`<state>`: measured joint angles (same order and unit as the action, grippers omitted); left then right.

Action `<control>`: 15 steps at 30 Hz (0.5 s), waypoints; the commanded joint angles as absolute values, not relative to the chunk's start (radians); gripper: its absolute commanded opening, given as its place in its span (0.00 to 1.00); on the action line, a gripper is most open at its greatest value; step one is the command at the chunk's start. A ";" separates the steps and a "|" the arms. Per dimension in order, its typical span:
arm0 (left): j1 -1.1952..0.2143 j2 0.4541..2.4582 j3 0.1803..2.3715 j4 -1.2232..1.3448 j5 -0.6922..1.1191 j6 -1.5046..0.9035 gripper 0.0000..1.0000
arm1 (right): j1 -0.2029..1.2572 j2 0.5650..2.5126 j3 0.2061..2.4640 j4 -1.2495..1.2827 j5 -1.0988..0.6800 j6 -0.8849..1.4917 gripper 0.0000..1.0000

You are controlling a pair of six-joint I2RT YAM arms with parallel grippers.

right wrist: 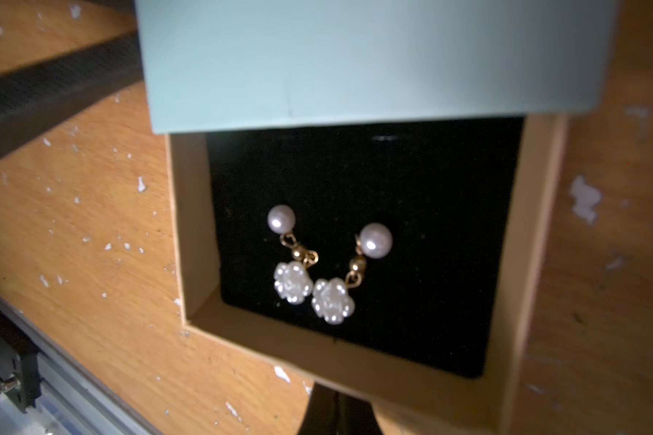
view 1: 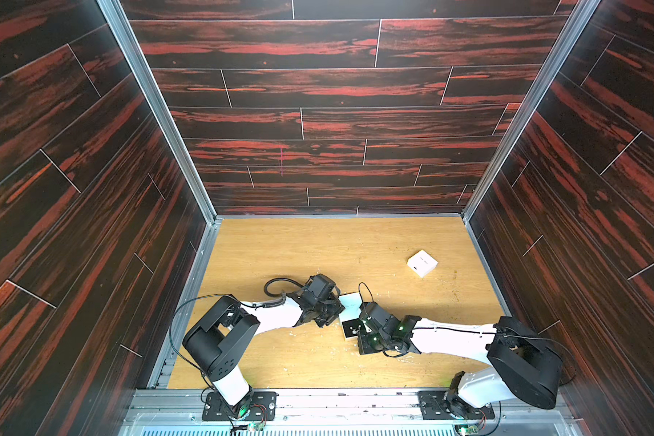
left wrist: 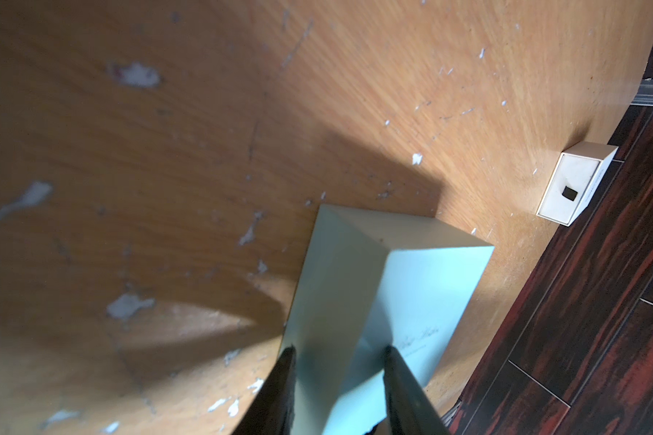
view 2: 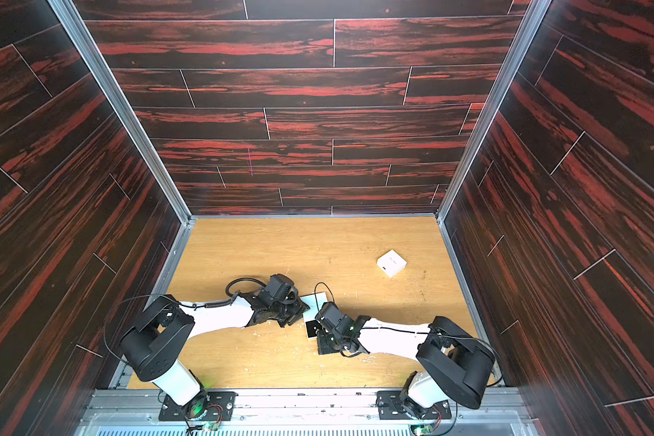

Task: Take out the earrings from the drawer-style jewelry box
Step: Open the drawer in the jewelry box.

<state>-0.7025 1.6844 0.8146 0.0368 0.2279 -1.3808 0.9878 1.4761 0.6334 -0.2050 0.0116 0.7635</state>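
A: Starting big: scuffed wood table (view 1: 318, 256), then the left gripper (left wrist: 340, 361) pinching the jewelry box (view 1: 350, 301) by its pale blue sleeve (left wrist: 430, 286), clamped right across it.

B: And the right gripper (right wrist: 334, 406)?

A: Showing only as 1 dark wedge under the drawer's front wall in the wrist view. Fingers pressed together.

B: Noting a 2nd white box (view 1: 422, 263) well apart, toward the table's right, drawer pushed in by the look.

A: Down to the tan drawer (right wrist: 536, 226), standing partly out of the sleeve, black pad (right wrist: 393, 180) inside.

B: And there: 2 earrings (right wrist: 332, 301) lying on that pad, toward the drawer's front.

A: Probably feather-light, hard and slippery. Fine gold links (right wrist: 355, 269) likely fragile. Best to nip 1 round pearl (right wrist: 376, 241) or a flower (right wrist: 293, 282), never the links.

B: Posts perhaps sunk in the pad, out of sight; may need a straight pull. Rear of the pad lost under the sleeve. Just pale specks in both top views.
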 commanded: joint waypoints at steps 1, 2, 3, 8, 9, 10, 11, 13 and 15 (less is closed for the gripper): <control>-0.700 1.728 0.784 -0.058 0.171 -1.384 0.40 | 1.002 1.496 0.622 -0.386 0.019 0.779 0.20; -0.702 1.726 0.783 -0.062 0.172 -1.382 0.40 | 1.003 1.480 0.629 -0.406 0.027 0.782 0.27; -0.701 1.723 0.782 -0.065 0.171 -1.382 0.40 | 1.003 1.464 0.638 -0.426 0.030 0.785 0.31; -0.701 1.705 0.783 -0.077 0.172 -1.363 0.40 | 1.003 1.344 0.714 -0.632 0.044 0.812 0.41; -0.701 1.702 0.784 -0.080 0.172 -1.355 0.40 | 1.003 1.317 0.731 -0.671 0.052 0.817 0.42; -0.701 1.701 0.788 -0.081 0.173 -1.347 0.40 | 1.003 1.284 0.756 -0.717 0.061 0.819 0.42; -0.701 1.697 0.788 -0.079 0.176 -1.340 0.40 | 1.003 1.258 0.783 -0.761 0.074 0.818 0.43; -0.701 1.691 0.786 -0.067 0.181 -1.330 0.40 | 1.003 1.235 0.854 -0.835 0.106 0.805 0.43; -0.700 1.684 0.788 -0.065 0.184 -1.320 0.41 | 1.003 1.245 0.925 -0.882 0.132 0.782 0.39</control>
